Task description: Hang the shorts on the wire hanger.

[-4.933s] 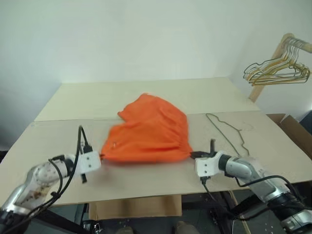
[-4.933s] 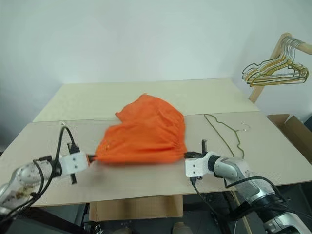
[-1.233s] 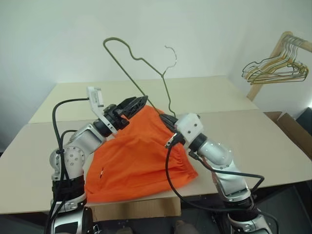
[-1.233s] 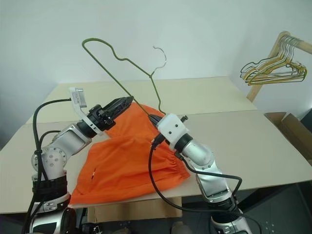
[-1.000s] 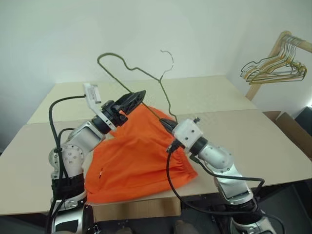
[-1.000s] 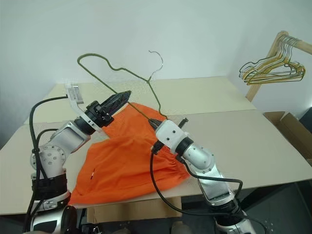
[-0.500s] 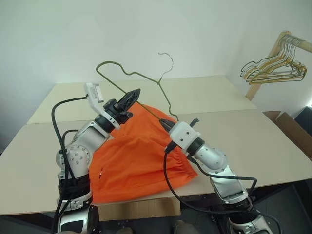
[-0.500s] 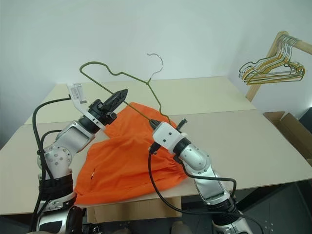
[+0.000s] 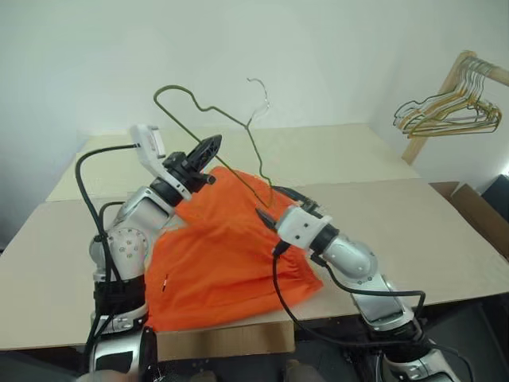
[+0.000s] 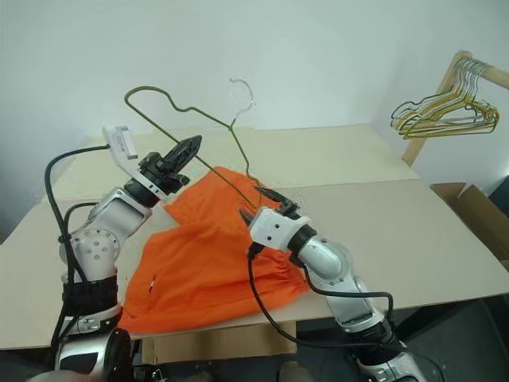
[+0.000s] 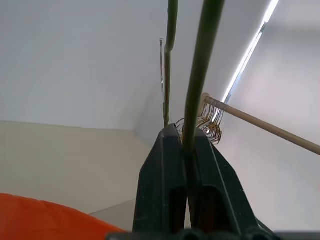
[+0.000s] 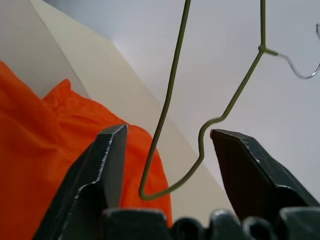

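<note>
Bright, even indoor light; soft shadows, slight motion blur.

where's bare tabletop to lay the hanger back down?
Free: the pale wooden table between the bright orange shorts and the cardboard box; also its far strip. Crowded: centre, under the thin olive wire hanger and both grippers.

The bright orange thin-fabric shorts (image 9: 223, 247) are partly covered by both arms. The near hem lies at about the front edge of the pale worktop (image 9: 413, 215). The small hook of the olive-grey wire hanger (image 9: 258, 89) is blurred. The brown cardboard box (image 9: 481, 213) is cut off.
</note>
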You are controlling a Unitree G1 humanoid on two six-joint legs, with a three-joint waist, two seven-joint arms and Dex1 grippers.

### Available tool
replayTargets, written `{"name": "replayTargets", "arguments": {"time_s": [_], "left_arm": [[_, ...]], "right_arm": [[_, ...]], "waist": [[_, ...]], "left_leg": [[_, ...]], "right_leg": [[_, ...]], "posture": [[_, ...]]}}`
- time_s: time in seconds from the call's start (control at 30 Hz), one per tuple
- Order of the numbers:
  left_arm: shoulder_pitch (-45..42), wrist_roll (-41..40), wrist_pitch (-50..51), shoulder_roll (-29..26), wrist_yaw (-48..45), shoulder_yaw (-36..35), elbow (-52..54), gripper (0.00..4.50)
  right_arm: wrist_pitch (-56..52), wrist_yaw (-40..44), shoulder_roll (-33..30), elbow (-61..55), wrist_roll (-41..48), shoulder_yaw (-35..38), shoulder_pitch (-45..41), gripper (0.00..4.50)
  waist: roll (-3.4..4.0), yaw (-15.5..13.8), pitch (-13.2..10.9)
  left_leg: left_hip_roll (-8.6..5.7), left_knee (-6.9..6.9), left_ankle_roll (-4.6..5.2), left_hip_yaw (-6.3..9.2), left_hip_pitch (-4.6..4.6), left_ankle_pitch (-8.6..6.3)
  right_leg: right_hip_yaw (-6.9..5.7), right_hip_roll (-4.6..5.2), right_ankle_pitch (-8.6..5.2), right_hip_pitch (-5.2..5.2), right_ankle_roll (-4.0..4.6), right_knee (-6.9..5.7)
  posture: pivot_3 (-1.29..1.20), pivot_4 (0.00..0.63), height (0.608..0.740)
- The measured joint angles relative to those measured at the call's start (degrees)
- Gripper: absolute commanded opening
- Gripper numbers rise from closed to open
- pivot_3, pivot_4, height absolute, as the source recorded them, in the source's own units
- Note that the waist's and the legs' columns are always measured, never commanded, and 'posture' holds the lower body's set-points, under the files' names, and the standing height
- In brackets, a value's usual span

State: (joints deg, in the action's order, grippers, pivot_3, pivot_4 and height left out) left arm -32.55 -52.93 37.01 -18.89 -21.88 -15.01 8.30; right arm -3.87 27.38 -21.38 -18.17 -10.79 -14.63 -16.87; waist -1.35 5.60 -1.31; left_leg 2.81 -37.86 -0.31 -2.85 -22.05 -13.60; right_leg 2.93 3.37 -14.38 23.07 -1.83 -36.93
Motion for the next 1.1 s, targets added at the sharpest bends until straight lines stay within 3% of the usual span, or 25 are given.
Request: {"name": "replayTargets", "arguments": {"time_s": [0.07, 0.23, 0.37, 0.53, 0.77, 0.97, 1.1], "left_arm": [[-1.1, -1.2, 0.1, -2.7, -5.2, -0.7, -1.5, 0.0], [-3.4, -6.9, 3.0, -11.9, -25.0, -2.7, -5.1, 0.0], [-6.1, -10.0, 5.0, -15.7, -38.5, -2.7, -8.2, 0.0], [-8.1, -10.1, 5.6, -15.5, -47.0, -1.7, -10.9, 0.0], [-8.5, -9.9, 5.2, -12.4, -47.4, -1.0, -11.7, 0.0], [-8.3, -9.6, 4.5, -11.5, -47.1, -1.0, -11.5, 0.0], [-8.0, -9.4, 4.5, -11.0, -46.8, -1.0, -11.5, 0.0]], "right_arm": [[-7.5, 7.0, -2.7, -2.3, 10.4, 3.7, 0.5, 4.48], [-31.5, 27.7, -16.3, -1.2, 37.4, 13.0, -3.2, 4.48], [-43.4, 36.3, -19.5, 5.5, 50.0, 16.2, -11.7, 4.48], [-51.7, 38.0, -17.3, 12.0, 55.4, 15.3, -18.4, 4.48], [-57.2, 33.4, -11.0, 10.1, 59.5, 14.7, -22.1, 4.48], [-58.7, 31.0, -9.7, 9.5, 59.4, 12.6, -22.0, 4.48], [-59.1, 29.9, -9.6, 9.5, 59.4, 12.6, -22.0, 3.6]], "waist": [[-0.02, 0.0, 0.0], [-0.03, 0.3, 0.0], [-0.03, 1.1, -0.1], [-0.03, 1.6, -0.1], [-0.03, 1.5, -0.1], [-0.03, 1.4, -0.1], [-0.03, 1.4, -0.1]], "left_leg": [[0.01, 0.0, 0.0, 0.02, -0.05, 0.0], [0.03, 0.02, 0.04, -0.01, 0.0, -0.02], [0.04, 0.03, 0.04, 0.23, 0.08, -0.01], [0.03, 0.03, 0.05, 0.34, -0.02, 0.0], [0.0, 0.02, 0.06, 0.45, -0.25, -0.01], [-0.01, 0.02, 0.05, 0.46, -0.24, -0.01], [-0.01, 0.02, 0.05, 0.47, -0.22, -0.01]], "right_leg": [[-0.02, 0.0, 0.0, 0.0, 0.0, 0.05], [-0.07, 0.01, 0.0, -0.03, 0.0, 0.13], [-0.16, -0.09, -0.14, -0.11, -0.16, 0.11], [-0.16, -0.12, -0.16, -0.04, -0.21, 0.1], [-0.19, -0.08, -0.01, 0.09, 0.04, 0.13], [-0.22, -0.07, -0.01, 0.09, 0.03, 0.1], [-0.22, -0.08, -0.01, 0.09, 0.03, 0.07]], "posture": [[-0.09, 0.0, 0.74], [-0.1, 0.0, 0.74], [-0.1, 0.0, 0.74], [-0.1, 0.0, 0.74], [-0.11, 0.0, 0.74], [-0.1, 0.0, 0.74], [-0.1, 0.0, 0.74]]}}
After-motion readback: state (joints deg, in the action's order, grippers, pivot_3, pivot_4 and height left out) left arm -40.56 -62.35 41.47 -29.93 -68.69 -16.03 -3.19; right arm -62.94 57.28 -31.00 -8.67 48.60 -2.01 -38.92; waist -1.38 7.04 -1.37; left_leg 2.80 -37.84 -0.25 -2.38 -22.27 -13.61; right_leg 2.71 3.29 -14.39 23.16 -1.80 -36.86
